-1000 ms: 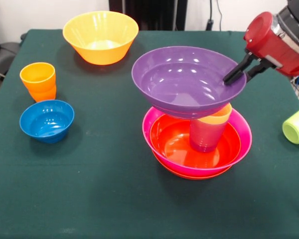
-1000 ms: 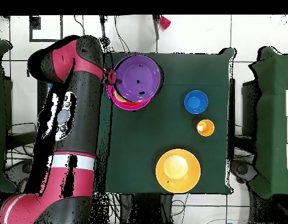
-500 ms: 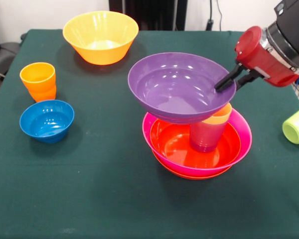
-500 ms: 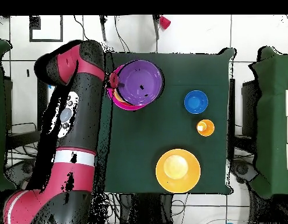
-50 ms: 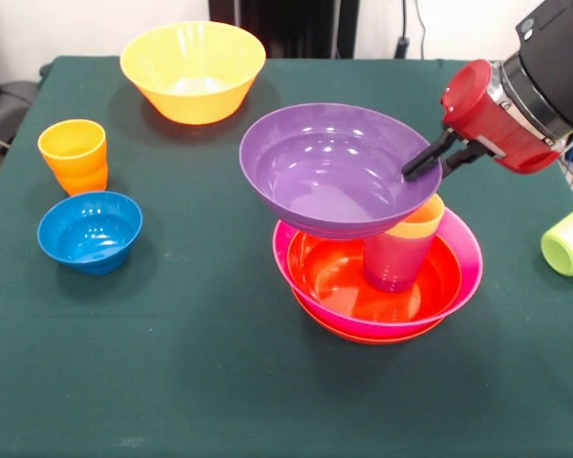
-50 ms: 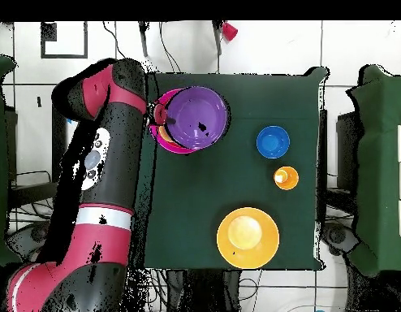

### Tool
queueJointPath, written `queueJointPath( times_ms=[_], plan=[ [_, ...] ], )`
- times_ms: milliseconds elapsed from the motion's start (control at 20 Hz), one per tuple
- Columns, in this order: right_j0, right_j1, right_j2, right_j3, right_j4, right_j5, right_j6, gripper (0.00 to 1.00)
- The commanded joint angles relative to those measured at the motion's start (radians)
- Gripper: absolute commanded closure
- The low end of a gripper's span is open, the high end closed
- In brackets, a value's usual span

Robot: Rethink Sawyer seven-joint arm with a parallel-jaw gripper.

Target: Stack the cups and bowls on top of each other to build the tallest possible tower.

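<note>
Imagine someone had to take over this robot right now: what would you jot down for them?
Gripper: shut on the purple bowl at its rim, tilted over the yellow cup nested in the pink-red cup.
Done: cups stand in red-orange bowl inside pink bowl.
Left: yellow-orange bowl, orange cup, blue bowl, lime cup lying on its side.

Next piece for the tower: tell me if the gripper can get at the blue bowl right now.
Probably not: the gripper is shut on the purple bowl. Nothing covers the blue bowl.
</note>
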Motion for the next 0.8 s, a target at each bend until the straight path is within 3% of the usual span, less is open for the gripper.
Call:
queueJointPath(
  times_ms=[50, 800],
  plan=[
    [0.019, -0.018, 0.048, 0.019, -0.019, -0.074, 0.152, 1.00],
    [-0.011, -0.096, 0.121, 0.122, 0.023, -0.132, 0.066, 1.00]
  ],
)
